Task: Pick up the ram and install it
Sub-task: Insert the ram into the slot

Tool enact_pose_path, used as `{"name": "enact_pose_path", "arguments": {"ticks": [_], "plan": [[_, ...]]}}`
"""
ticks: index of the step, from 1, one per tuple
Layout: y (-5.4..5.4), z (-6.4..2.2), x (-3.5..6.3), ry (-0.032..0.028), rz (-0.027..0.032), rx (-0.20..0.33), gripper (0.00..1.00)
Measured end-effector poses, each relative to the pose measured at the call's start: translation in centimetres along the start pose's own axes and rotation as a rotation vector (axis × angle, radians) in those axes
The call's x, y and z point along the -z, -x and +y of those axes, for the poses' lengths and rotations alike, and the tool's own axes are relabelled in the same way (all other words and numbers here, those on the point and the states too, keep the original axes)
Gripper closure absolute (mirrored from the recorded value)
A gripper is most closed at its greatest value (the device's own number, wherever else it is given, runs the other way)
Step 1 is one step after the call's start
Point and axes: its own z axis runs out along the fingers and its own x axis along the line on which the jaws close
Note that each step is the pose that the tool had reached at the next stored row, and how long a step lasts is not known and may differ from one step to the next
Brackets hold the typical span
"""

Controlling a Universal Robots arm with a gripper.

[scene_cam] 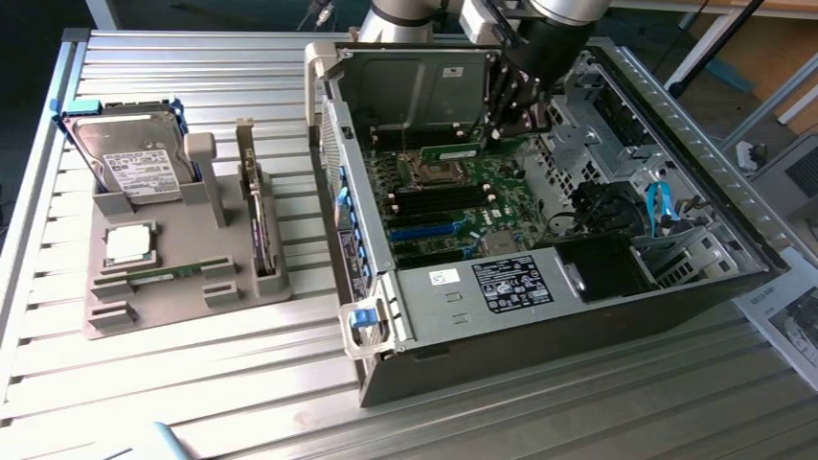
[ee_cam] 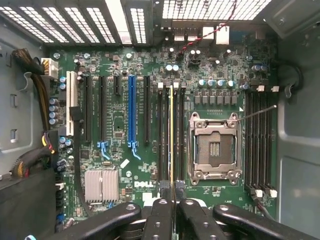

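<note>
**Inside the open case (scene_cam: 550, 350): keep the ram (scene_cam: 450, 151) square to its slot**

In the upper middle of the exterior view, the fingers (scene_cam: 509, 115) are closed narrowly on the ram. They hold it on edge above the motherboard (scene_cam: 505, 196), near the back wall of the case. In the wrist view the ram appears edge-on as a thin line. It runs along one of the black slots (ee_cam: 164, 135) just beside the processor socket (ee_cam: 214, 145). I cannot tell whether its lower edge touches the slot.

The step in hand looks like lining up and seating the ram. The grip seems to sit at one end, so the far end is the one likely to wander or lag. Doing this well means keeping the ram upright and parallel to the slot, with both ends between the clips. The push should go straight down. A tilt could jam one corner or scrape the neighbouring slot.
</note>
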Motion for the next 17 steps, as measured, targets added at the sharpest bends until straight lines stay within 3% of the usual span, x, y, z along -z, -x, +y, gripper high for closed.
{"name": "enact_pose_path", "arguments": {"ticks": [17], "plan": [[-0.1,0.24,-3.08,-0.0004,-0.0005,-0.016,0.88]]}}
